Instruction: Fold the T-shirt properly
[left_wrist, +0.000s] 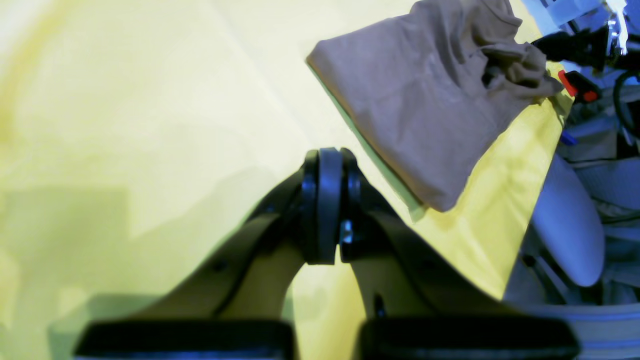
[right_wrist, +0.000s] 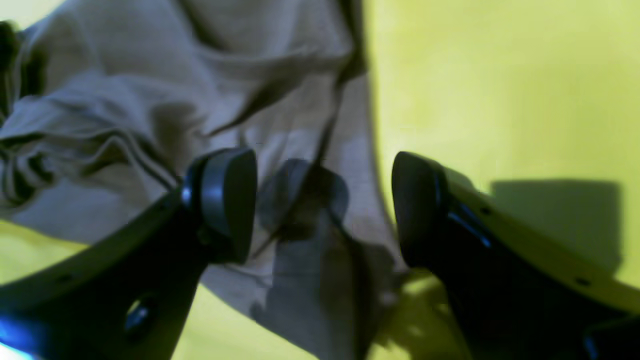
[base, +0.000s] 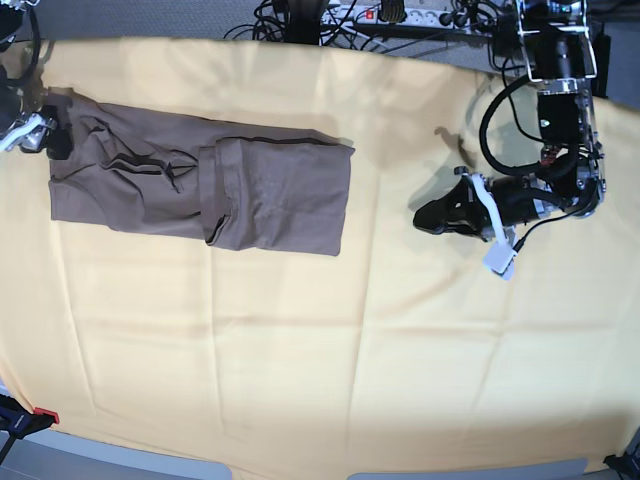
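Note:
The taupe T-shirt (base: 200, 185) lies as a long flat band at the back left of the yellow cloth (base: 330, 350), with one end doubled over toward the middle. My right gripper (base: 50, 140) is at the shirt's wrinkled left end. In the right wrist view this gripper (right_wrist: 322, 205) is open, its fingers (right_wrist: 225, 200) spread just above the T-shirt (right_wrist: 175, 100) edge and holding nothing. My left gripper (base: 425, 217) is moving high over bare cloth to the right, well apart from the shirt. Its pads (left_wrist: 320, 200) are pressed together, empty, with the T-shirt (left_wrist: 425, 100) far ahead.
The yellow cloth (left_wrist: 125, 125) covers the whole table. Cables and a power strip (base: 400, 15) run along the back edge. A red clamp (base: 42, 415) sits at the front left corner. The left arm's base and cables (base: 560, 100) stand at the back right.

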